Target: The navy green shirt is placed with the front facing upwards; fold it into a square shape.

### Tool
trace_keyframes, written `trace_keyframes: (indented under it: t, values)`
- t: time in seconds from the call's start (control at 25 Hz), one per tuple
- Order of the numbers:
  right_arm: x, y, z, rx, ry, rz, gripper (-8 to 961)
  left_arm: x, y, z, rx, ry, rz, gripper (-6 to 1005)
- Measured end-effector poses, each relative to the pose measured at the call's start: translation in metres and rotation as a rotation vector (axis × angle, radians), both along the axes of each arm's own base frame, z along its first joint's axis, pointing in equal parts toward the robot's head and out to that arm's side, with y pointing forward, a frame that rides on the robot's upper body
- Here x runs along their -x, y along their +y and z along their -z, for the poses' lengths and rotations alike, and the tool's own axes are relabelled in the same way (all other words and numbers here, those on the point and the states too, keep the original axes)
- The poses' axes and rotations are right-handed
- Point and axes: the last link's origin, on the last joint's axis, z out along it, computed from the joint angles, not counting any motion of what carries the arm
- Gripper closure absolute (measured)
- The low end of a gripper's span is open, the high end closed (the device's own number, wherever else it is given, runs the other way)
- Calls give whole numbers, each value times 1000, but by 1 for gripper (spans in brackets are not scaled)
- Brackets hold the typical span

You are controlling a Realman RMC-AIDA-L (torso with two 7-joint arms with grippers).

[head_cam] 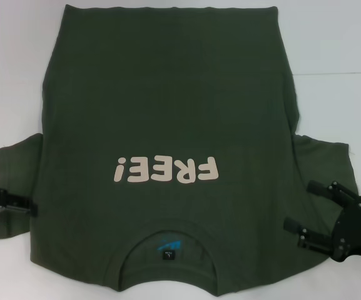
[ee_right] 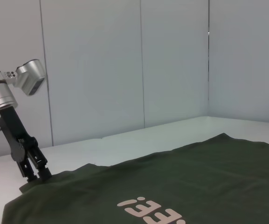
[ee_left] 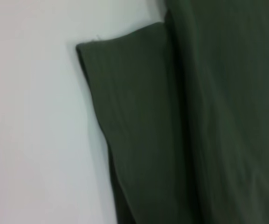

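White table (head_cam: 330,62), grey walls. Dark olive cotton T-shirt (head_cam: 167,100) flat, print up, unfolded. Left gripper (head_cam: 24,205) open at sleeve edge; right gripper (head_cam: 302,209) wide, beside other sleeve. All folds remain.

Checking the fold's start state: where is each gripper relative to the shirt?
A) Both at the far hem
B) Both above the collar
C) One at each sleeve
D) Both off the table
C: the left gripper sits at one sleeve of the shirt, and the right gripper is at the other sleeve, fingers spread.
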Motion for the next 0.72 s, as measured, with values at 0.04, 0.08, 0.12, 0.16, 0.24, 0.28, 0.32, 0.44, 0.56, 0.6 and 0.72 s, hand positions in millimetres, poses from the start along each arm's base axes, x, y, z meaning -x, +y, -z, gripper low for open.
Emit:
trace_keyframes:
  t: [0.04,0.08,0.12,0.16,0.24,0.28,0.32,0.44,0.56,0.6,0.72]
  values:
    - [0,0,0,0,0,0,26,0,0,0,2,3,-1,69]
    - [0,0,0,0,0,-1,26,0,0,0,6,7,-1,69]
    - [0,0,0,0,0,-1,26,0,0,0,8,8,-2,69]
    - [0,0,0,0,1,-1,26,0,-1,0,11,7,-2,69]
    - [0,1,-1,-4,1,0,26,-1,0,1,13,4,0,69]
    - [0,1,-1,-5,1,0,26,-1,0,1,12,1,2,69]
    - [0,2,-1,-7,1,0,26,-2,0,1,12,-6,5,69]
    - [1,2,-2,-8,1,-1,26,-4,1,4,19,-18,9,70]
    - [1,3,-2,-8,1,-3,26,-5,3,6,21,-21,11,70]
    - [1,3,-1,-8,1,-3,26,-5,4,7,19,-21,11,70]
    - [1,3,-1,-8,2,-3,26,-5,5,7,9,-18,8,70]
